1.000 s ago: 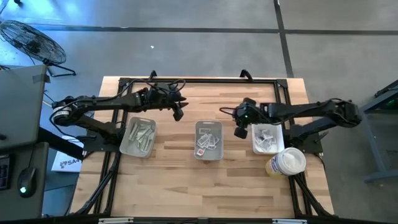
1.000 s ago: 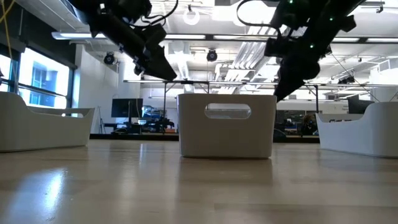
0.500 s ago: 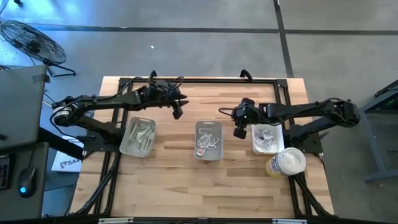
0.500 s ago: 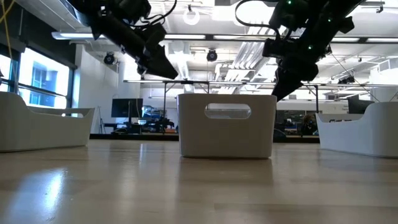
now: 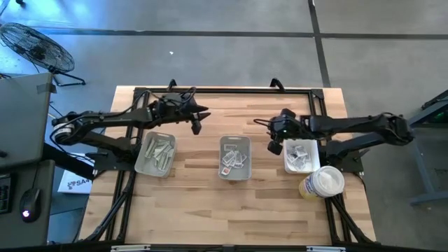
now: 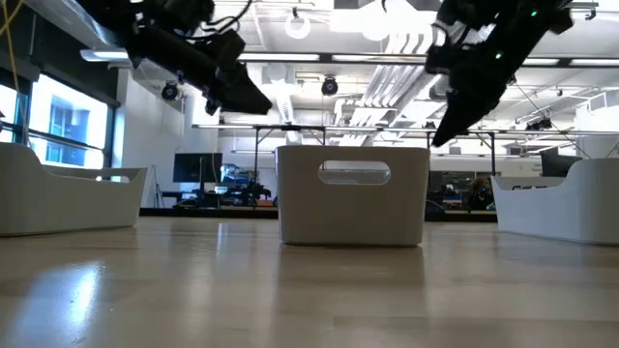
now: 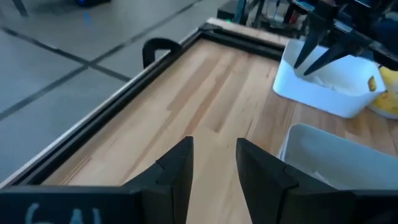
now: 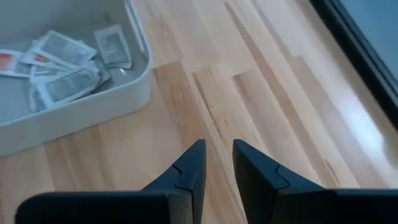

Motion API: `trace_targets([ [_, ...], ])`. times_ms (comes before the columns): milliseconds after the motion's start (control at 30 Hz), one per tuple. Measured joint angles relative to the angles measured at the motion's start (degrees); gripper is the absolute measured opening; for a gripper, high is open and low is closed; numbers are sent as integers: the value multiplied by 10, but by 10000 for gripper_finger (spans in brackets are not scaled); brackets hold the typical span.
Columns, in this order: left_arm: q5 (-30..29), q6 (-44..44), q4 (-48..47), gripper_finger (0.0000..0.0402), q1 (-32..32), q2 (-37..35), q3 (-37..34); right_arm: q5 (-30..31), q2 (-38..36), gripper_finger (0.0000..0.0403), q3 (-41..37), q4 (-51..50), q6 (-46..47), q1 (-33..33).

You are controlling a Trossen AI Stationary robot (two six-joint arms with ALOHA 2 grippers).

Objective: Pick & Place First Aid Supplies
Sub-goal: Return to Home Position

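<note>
We can only half-read dark letters, something like "SA", on a white sheet point(image 5: 71, 183) at the high view's lower left.

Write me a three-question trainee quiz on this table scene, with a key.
1. True or false: the big round white plastic tub with a yellow label stands outside the white rectangular plastic tray.
2. How many rectangular trays sit on the wooden table? A two, B three, C four.
3. Fill in: the jaws on the right arm, above the table between two trays, hold ____.
Key: 1 true; 2 B; 3 nothing.
</note>
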Motion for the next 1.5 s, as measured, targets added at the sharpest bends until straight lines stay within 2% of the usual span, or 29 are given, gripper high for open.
trace_targets([
  [100,0,1,19,120,0,-28,-28,2,-34,74,0,-20,-18,12],
  [233,0,-1,28,120,0,-78,-53,-42,-84,65,-1,-28,-44,28],
  [467,2,9,-17,120,0,-160,-66,-43,-177,21,-1,-26,-45,57],
  [567,3,12,-46,120,0,-187,-67,-79,-216,4,-1,-26,-60,65],
  [700,23,13,-76,120,0,-214,-67,-115,-266,5,-1,-26,-70,68],
  [833,59,13,-56,120,0,-246,-94,-128,-312,2,-1,-26,-70,68],
  [967,53,10,-54,120,0,-292,-123,-154,-354,4,-1,-26,-74,68],
  [1067,51,9,-67,120,0,-337,-131,-141,-386,2,-1,-26,-70,68],
  [1233,51,9,-117,120,0,-409,-131,-66,-418,4,-1,-30,-40,68],
  [1500,49,5,-159,120,0,-455,-131,-74,-424,3,-1,-57,-38,68],
])
